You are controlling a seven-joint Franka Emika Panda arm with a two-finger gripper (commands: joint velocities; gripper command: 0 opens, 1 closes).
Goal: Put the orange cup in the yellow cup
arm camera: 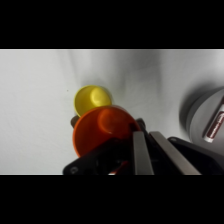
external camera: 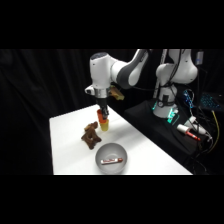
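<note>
The orange cup (arm camera: 100,131) fills the middle of the wrist view, its rim pinched between the fingers of my gripper (arm camera: 134,150). The yellow cup (arm camera: 90,98) stands just beyond it on the white table, its mouth partly covered by the orange cup. In the side view my gripper (external camera: 102,114) comes straight down and holds the orange cup (external camera: 101,119) directly over the yellow cup (external camera: 104,125), the two touching or nearly so.
A brown plush toy (external camera: 90,135) sits just left of the cups. A grey round bowl (external camera: 111,158) with a red-and-white object inside stands at the table's front, seen also as the grey bowl (arm camera: 205,117) at the wrist view's right edge. Cables and gear lie off the table's right.
</note>
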